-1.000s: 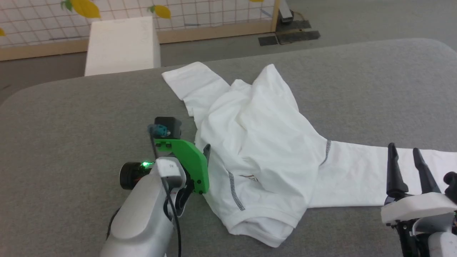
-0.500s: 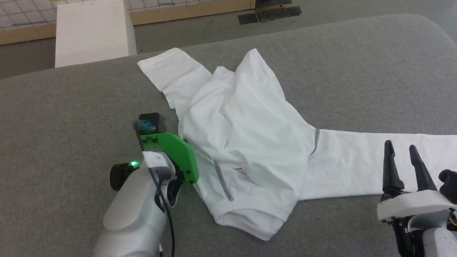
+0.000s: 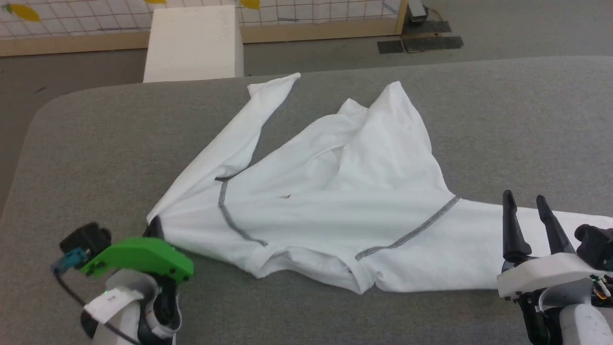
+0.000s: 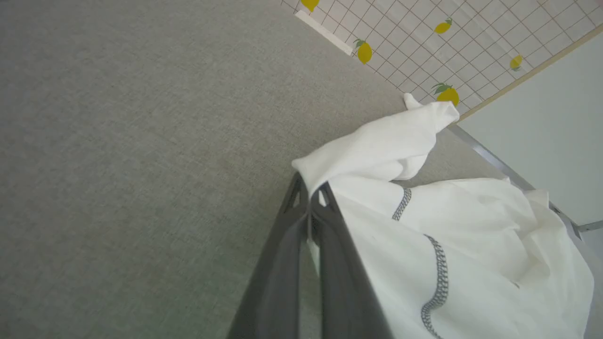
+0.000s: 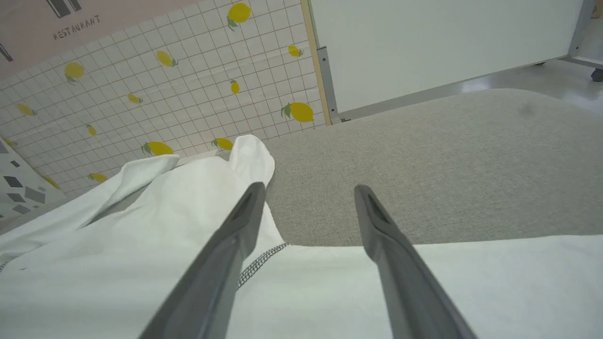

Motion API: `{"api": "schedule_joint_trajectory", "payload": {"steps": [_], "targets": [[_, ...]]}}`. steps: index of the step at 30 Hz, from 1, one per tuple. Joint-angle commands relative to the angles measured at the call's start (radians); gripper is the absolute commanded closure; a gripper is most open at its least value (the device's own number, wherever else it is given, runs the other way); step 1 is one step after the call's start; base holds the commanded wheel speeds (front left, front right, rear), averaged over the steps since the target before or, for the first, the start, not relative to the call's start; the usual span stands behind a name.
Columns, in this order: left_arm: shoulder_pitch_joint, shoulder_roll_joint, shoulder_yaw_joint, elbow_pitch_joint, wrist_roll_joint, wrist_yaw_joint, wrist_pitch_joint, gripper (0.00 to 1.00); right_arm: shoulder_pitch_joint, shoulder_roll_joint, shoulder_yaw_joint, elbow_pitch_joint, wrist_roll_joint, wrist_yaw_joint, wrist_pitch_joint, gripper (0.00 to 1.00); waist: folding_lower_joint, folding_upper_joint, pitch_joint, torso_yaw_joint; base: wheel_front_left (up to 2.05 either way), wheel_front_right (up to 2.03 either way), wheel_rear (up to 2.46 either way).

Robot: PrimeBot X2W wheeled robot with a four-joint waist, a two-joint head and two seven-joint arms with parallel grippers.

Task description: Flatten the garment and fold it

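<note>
The garment (image 3: 359,191), a white long-sleeved shirt with dark grey zigzag seams, lies spread across the grey table (image 3: 96,143). One sleeve runs toward the far edge, the other toward the right edge. At the lower left my left gripper (image 3: 153,229) is shut on the garment's left edge. The left wrist view has its fingertips (image 4: 310,188) pinching a fold of the white cloth (image 4: 447,235). My right gripper (image 3: 524,203) stands open over the right sleeve. In the right wrist view its gripper (image 5: 309,190) has nothing between the fingers, and the garment (image 5: 141,263) lies under them.
A rigid white box (image 3: 194,43) stands on the floor just beyond the table's far edge. Behind it is a tiled wall with lemon prints (image 5: 165,84). Dark mats (image 3: 421,43) lie on the floor at the back right. Bare grey tabletop surrounds the garment.
The head camera has shifted. My left gripper has shut on the garment's edge and pulled it left and nearer, stretching the bunched shirt wide. The right gripper has stayed open over the sleeve.
</note>
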Motion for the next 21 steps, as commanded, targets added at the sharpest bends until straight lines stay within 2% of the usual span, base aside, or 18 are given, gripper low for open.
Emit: {"api": "schedule_joint_trajectory", "payload": {"steps": [1,6,7,8,9,12,16,18,21], "targets": [[0.040,0.002,0.022,-0.018,-0.017,0.013,-0.009,1.00,-0.011,0.000,0.004,-0.002,-0.004,-0.001,0.005,0.00,0.0000,0.0000,-0.018,0.044,0.00,0.00,0.00],[0.157,-0.007,0.065,-0.060,-0.057,0.043,-0.007,1.00,0.003,0.000,-0.005,0.001,-0.005,-0.001,0.015,0.00,0.0000,0.0000,-0.025,0.074,0.00,0.00,0.00],[0.169,-0.011,0.063,-0.064,-0.070,0.043,0.004,0.65,0.007,0.000,-0.009,0.001,-0.008,-0.001,0.018,0.00,0.0000,0.0000,-0.026,0.080,0.00,0.00,0.00],[0.173,-0.014,0.061,-0.067,-0.080,0.041,0.009,0.09,0.010,0.000,-0.011,0.001,-0.009,-0.001,0.021,0.00,0.0000,0.0000,-0.027,0.083,0.00,0.00,0.00],[0.173,-0.017,0.060,-0.071,-0.094,0.037,0.012,0.00,0.012,0.000,-0.012,0.000,-0.012,-0.001,0.025,0.00,0.0000,0.0000,-0.028,0.087,0.00,0.00,0.00],[0.162,-0.021,0.058,-0.099,-0.104,0.012,-0.023,0.00,0.019,0.000,-0.016,0.000,-0.016,-0.001,0.044,0.00,0.0000,0.0000,-0.032,0.094,0.00,0.00,0.00],[0.143,0.024,0.054,-0.175,0.003,-0.054,-0.219,0.00,0.002,0.000,-0.005,-0.005,-0.054,-0.001,0.132,0.00,0.0000,0.0000,-0.036,0.096,0.00,0.00,0.00],[0.144,0.047,0.038,-0.189,0.074,-0.073,-0.292,0.00,-0.029,0.000,0.014,0.002,-0.075,-0.001,0.232,0.00,0.0000,0.0000,-0.036,0.097,0.00,0.00,0.00],[0.150,0.073,-0.002,-0.198,0.180,-0.084,-0.323,0.00,-0.096,0.000,0.044,0.020,-0.101,-0.001,0.391,0.00,0.0000,0.0000,-0.034,0.103,0.00,0.00,0.00]]}}
